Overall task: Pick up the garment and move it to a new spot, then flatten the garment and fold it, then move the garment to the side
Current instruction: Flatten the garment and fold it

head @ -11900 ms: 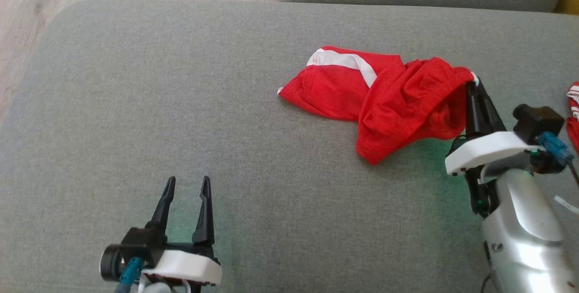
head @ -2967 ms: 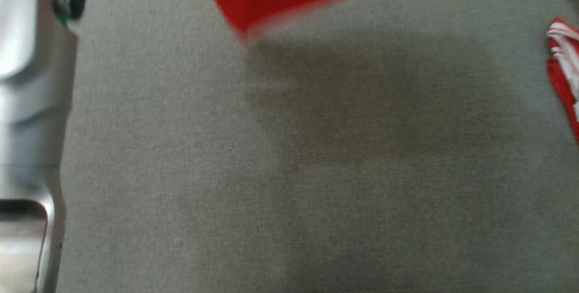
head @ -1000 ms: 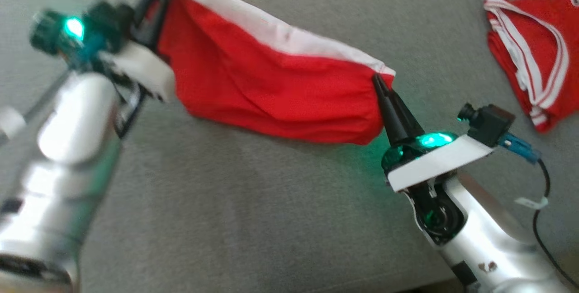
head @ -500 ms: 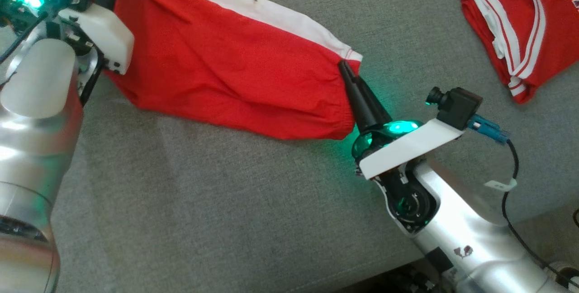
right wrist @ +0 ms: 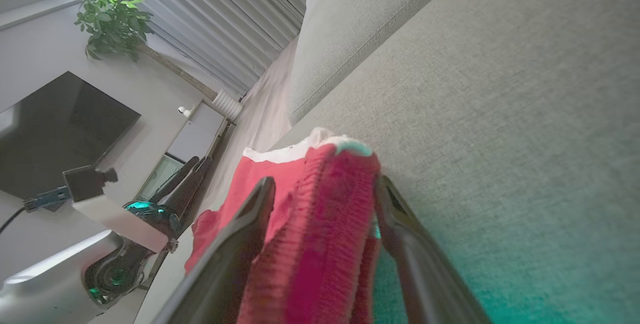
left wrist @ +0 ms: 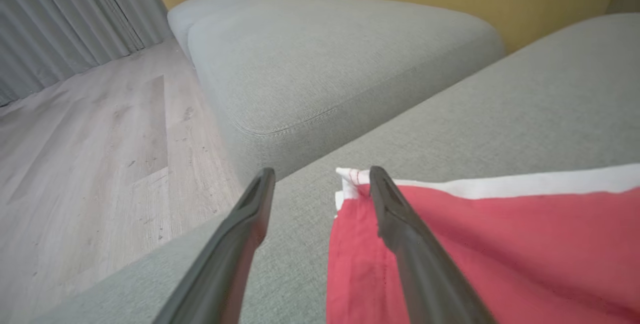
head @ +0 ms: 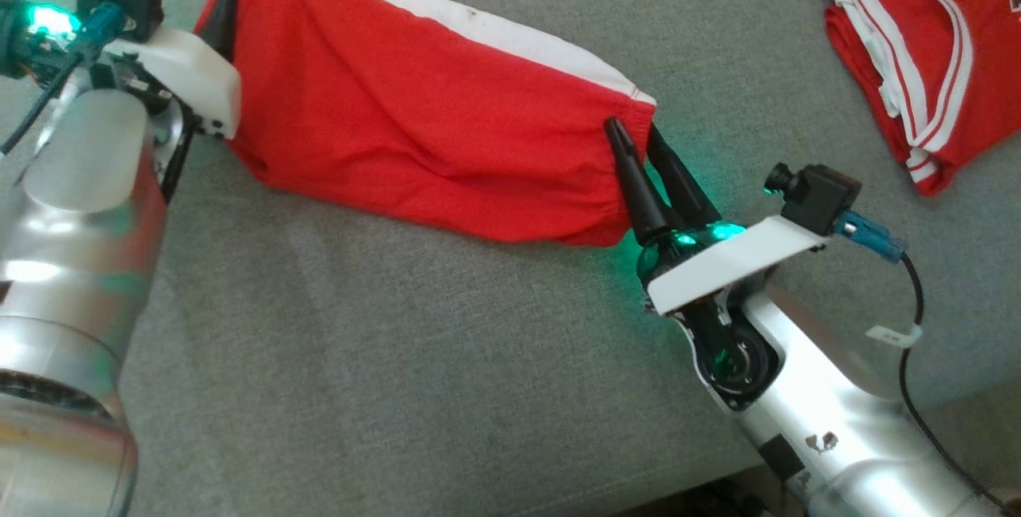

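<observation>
Grey sofa cushion (head: 399, 389) carries the red garment (head: 415, 126), stretched long between two arms. At its left end the left gripper (left wrist: 320, 176) stands spread, one finger at the white-trimmed corner, gripping nothing. At the right end the right gripper (head: 634, 132) gapes too, the gathered elastic hem loose between its fingers. Thin, limp knit, likely light and quick to bunch; corners and waistband look the surest holds. No label reads; characters on the second red garment (head: 917, 46), far right, are cut off.
</observation>
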Tool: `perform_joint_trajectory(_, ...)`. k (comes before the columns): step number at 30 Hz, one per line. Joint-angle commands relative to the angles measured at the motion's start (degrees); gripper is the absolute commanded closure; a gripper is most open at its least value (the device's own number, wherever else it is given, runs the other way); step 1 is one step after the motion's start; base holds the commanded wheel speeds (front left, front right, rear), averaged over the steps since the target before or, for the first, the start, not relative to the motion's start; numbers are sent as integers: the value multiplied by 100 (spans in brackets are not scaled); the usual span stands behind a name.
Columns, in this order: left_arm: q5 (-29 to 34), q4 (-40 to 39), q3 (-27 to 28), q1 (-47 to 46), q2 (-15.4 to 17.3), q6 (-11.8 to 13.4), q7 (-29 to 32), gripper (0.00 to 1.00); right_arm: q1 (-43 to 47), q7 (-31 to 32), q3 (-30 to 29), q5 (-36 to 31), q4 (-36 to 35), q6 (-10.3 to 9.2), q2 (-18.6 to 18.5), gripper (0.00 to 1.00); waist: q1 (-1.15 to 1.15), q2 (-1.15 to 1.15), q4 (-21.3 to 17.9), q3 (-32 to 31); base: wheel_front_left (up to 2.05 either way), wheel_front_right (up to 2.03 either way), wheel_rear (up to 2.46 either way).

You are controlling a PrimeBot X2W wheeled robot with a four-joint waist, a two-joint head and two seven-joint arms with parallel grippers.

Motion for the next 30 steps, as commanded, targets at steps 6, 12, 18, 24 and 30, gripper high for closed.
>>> perform_joint_trajectory(6, -274, -362, 452, 285, 49, 170, -134, 0, 388, -37, -223, -28, 18, -4, -8, 0, 0, 0, 189, -304, 0, 0, 0)
perform_joint_trajectory(12, -346, -1645, 1138, 1370, 44, 586, -138, 0, 759, -37, -1383, -1058, 209, -4, -1, 0, 0, 0, 349, -663, 0, 0, 0)
perform_joint_trajectory(18, -238, -2627, 1797, 2529, -125, 768, -138, 0, 1093, -37, -2409, -2415, 225, -4, 328, 0, 0, 0, 528, -957, 0, 0, 0)
perform_joint_trajectory(24, 24, -3293, 2341, 3527, -453, 792, -139, 0, 1306, -37, -3040, -3524, 91, -4, 527, 0, 0, 0, 759, -1230, 0, 0, 0)
perform_joint_trajectory(30, 321, -3725, 2812, 4366, -810, 712, -139, 0, 1552, -37, -3409, -4259, -1, -4, 632, 0, 0, 0, 987, -1539, 0, 0, 0)
